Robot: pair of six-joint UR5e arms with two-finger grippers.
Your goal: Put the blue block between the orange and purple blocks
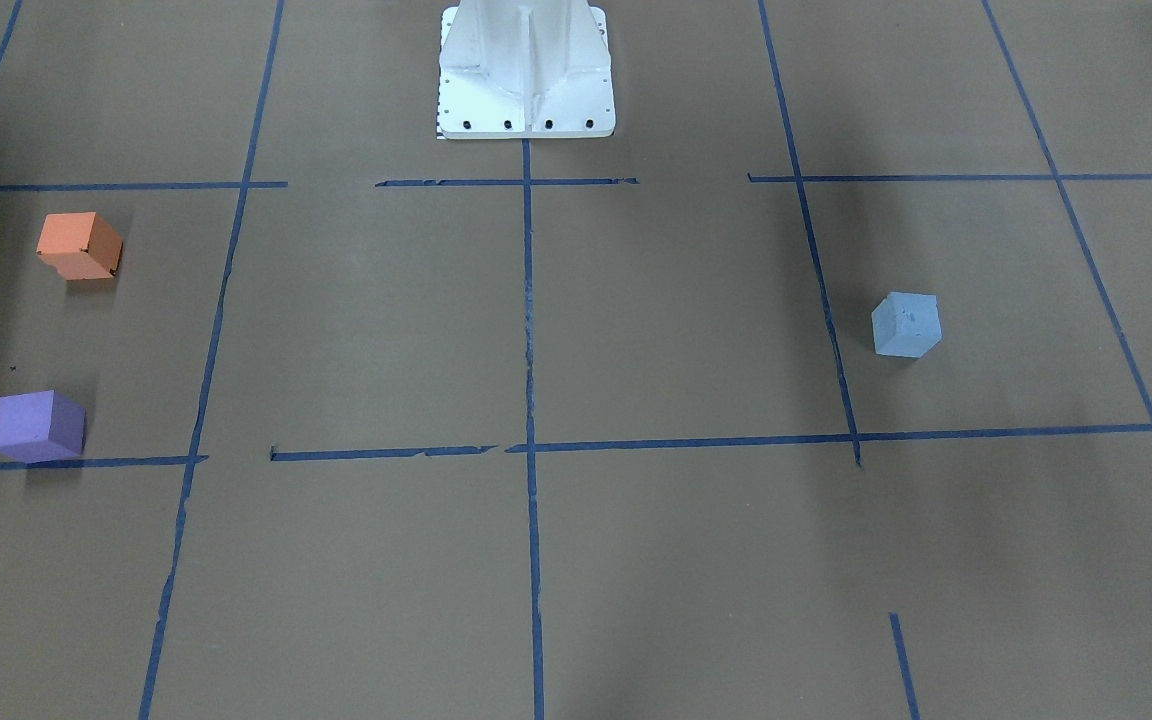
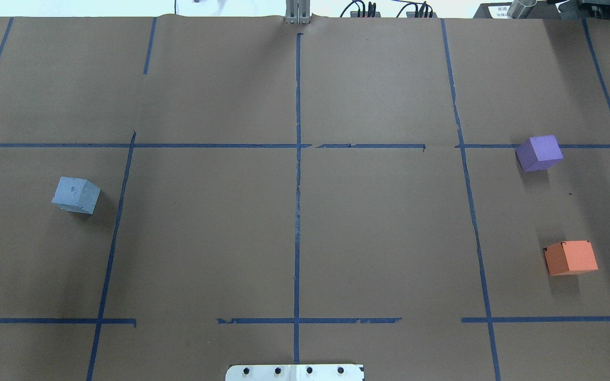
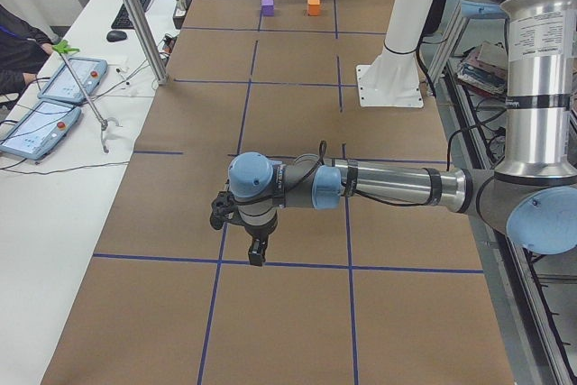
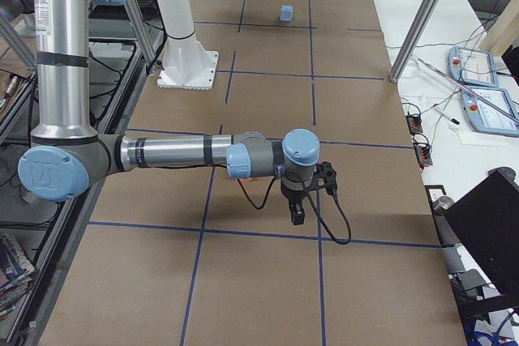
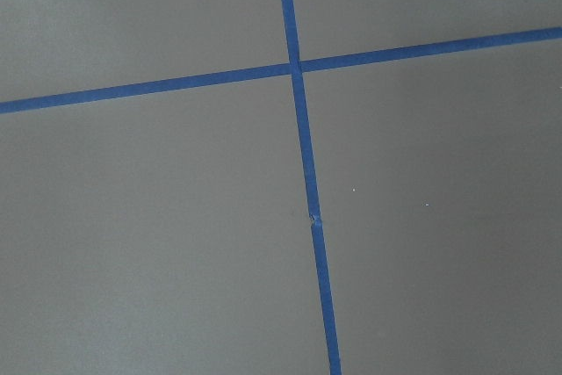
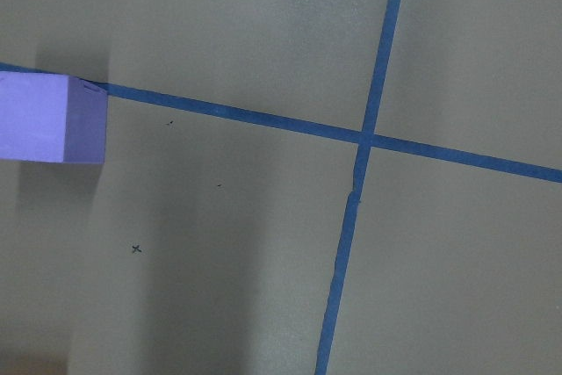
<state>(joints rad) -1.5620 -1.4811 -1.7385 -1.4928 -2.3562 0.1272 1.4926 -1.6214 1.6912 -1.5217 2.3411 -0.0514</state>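
The light blue block (image 1: pixel 906 325) sits alone on the brown table on the robot's left side; it also shows in the overhead view (image 2: pixel 75 195) and far off in the right side view (image 4: pixel 285 13). The orange block (image 2: pixel 571 257) and the purple block (image 2: pixel 539 153) stand apart on the robot's right side, with a gap between them. The purple block's edge shows in the right wrist view (image 6: pixel 51 118). My left gripper (image 3: pixel 257 254) hangs above the table, fingers down; I cannot tell if it is open. My right gripper (image 4: pixel 297 216) hangs likewise; I cannot tell its state.
The white robot base (image 1: pixel 526 70) stands at the table's middle edge. Blue tape lines (image 2: pixel 297 174) grid the brown paper. A side bench with tablets (image 3: pixel 54 96) and a metal pole (image 3: pixel 135 15) borders the far side. Cables hang from the right wrist (image 4: pixel 336 216).
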